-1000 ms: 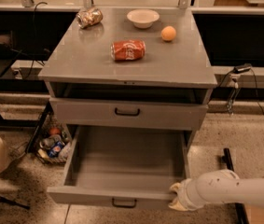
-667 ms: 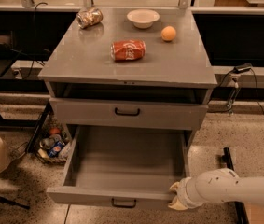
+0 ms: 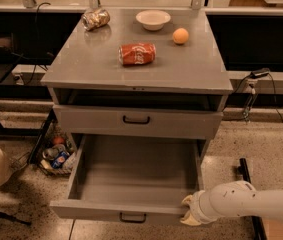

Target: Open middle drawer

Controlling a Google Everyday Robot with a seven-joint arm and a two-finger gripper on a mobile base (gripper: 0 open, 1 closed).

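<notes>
The middle drawer (image 3: 131, 176) is a wide, shallow grey drawer. It stands pulled far out of the grey cabinet (image 3: 141, 74), and its inside is empty. Its small black bar handle (image 3: 132, 217) sits at the centre of the front panel. My gripper (image 3: 188, 214), on a white arm coming in from the right, is at the front right corner of this drawer, against the front panel's end. Above, the taller-fronted grey drawer (image 3: 136, 121) with a larger black handle stands only slightly out. The lowest drawer is hidden.
On the cabinet top lie a red soda can (image 3: 137, 54), a white bowl (image 3: 153, 19), an orange (image 3: 180, 35) and a crumpled shiny can (image 3: 95, 19). A pile of clutter (image 3: 56, 154) sits on the floor at the left, and cables (image 3: 253, 84) hang at the right.
</notes>
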